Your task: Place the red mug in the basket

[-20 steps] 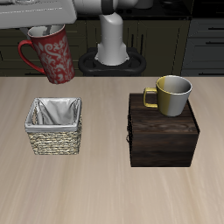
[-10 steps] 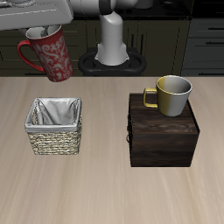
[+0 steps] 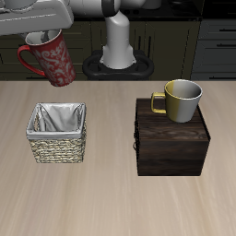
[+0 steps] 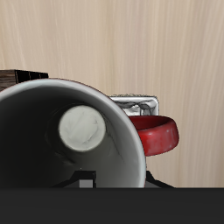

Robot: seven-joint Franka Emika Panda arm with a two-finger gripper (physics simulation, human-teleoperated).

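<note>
The red mug (image 3: 53,58), dark red with a pale speckled pattern and a red loop handle, hangs tilted in the air, high above the table's back part. My gripper (image 3: 40,37) is shut on its rim. In the wrist view the mug's grey-white inside (image 4: 70,140) fills the lower left part of the frame, with its red handle (image 4: 157,134) beside it. The tan wicker basket (image 3: 57,134) with grey-white lining stands on the table below the mug, nearer the front edge. A corner of the basket (image 4: 138,105) shows past the mug's rim in the wrist view.
A dark wooden box (image 3: 171,135) stands on the table beside the basket, with a grey mug with a yellow handle (image 3: 179,100) on top of it. The robot's base (image 3: 118,46) stands at the back. The box's edge (image 4: 22,77) shows in the wrist view.
The gripper with the red mug has shifted slightly to the left, with the mug a bit more tilted. The basket, box and grey mug have not moved.
</note>
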